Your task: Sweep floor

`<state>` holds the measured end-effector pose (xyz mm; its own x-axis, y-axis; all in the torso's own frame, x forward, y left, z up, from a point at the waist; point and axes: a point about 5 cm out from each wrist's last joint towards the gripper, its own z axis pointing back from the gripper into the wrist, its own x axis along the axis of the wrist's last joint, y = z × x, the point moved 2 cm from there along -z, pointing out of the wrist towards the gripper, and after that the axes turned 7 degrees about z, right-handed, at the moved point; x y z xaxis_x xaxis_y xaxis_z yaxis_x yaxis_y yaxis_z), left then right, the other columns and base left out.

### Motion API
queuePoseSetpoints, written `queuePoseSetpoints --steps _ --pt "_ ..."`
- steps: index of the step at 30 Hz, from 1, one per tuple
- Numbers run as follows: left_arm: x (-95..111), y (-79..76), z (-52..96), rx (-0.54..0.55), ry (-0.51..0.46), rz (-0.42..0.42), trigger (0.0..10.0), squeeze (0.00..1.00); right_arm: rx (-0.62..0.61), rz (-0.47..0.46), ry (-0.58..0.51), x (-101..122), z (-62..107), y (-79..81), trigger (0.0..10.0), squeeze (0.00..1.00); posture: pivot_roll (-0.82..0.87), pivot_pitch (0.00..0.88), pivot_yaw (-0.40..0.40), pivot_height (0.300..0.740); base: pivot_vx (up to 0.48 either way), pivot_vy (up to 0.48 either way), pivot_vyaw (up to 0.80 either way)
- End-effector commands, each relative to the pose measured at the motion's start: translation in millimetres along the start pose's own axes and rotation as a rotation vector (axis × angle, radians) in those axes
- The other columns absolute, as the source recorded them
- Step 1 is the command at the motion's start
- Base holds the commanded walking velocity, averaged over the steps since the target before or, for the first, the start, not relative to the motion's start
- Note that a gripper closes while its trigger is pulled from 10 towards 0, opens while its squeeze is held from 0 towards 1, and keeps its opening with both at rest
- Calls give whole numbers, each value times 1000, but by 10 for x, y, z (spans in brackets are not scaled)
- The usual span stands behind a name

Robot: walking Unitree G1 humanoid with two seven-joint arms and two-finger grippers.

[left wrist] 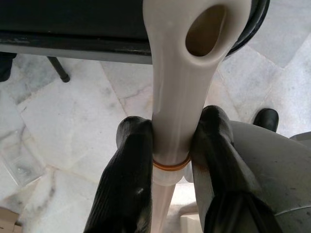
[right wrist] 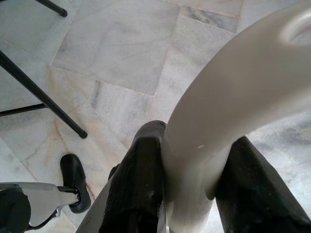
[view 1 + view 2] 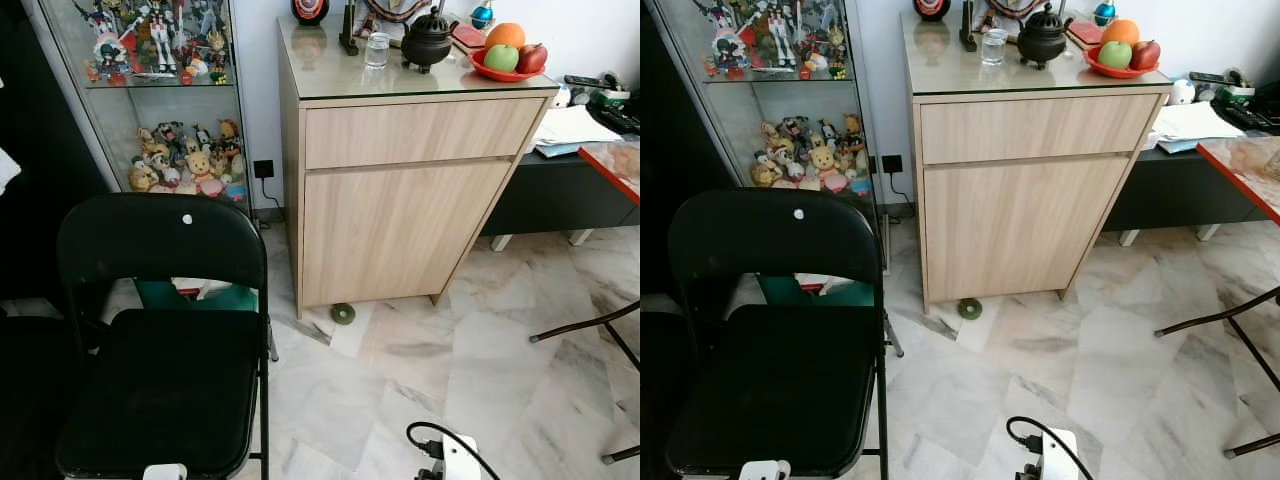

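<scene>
Nearest in, the left gripper is clamped on a cream handle, one black finger pressed to each side just above an orange ring; the handle's end has an oval hanging hole. The right gripper squeezes a second cream handle, a thick curved one, its fingers tight against both sides. Under both wrists lies the marble floor, pale with grey veins.

At the bottom edge of the head views, two white arm parts peek in, the right one with a black cable. On the robot's left a black folding chair stands close. Beyond it, a small green disc lies on the floor, right at the foot of a wooden cabinet. On the cabinet top: a glass, a black pot and a red fruit plate. To the left, behind the chair, a glass case holds figurines.
</scene>
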<state>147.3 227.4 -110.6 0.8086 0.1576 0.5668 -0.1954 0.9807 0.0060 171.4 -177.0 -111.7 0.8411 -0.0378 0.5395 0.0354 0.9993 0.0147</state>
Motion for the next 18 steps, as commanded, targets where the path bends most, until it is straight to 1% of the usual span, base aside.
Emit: queuePoseSetpoints --steps 1,8,16,18 --pt "-52 -42 9 -15 9 6 10000 0 2 -14 18 -30 2 5 10000 0 63 60 -69 740 0 0 0" --pt "-70 -26 18 -18 8 8 10000 0 4 -14 15 -21 0 11 10000 0 61 63 -68 740 0 0 0" --pt "-99 49 38 -13 12 13 10000 0 7 -3 17 -14 -3 21 10000 0 62 73 -68 740 0 0 0" --pt "-100 65 40 -11 14 15 10000 0 8 0 18 -17 -3 22 10000 0 62 73 -68 740 -120 0 0"
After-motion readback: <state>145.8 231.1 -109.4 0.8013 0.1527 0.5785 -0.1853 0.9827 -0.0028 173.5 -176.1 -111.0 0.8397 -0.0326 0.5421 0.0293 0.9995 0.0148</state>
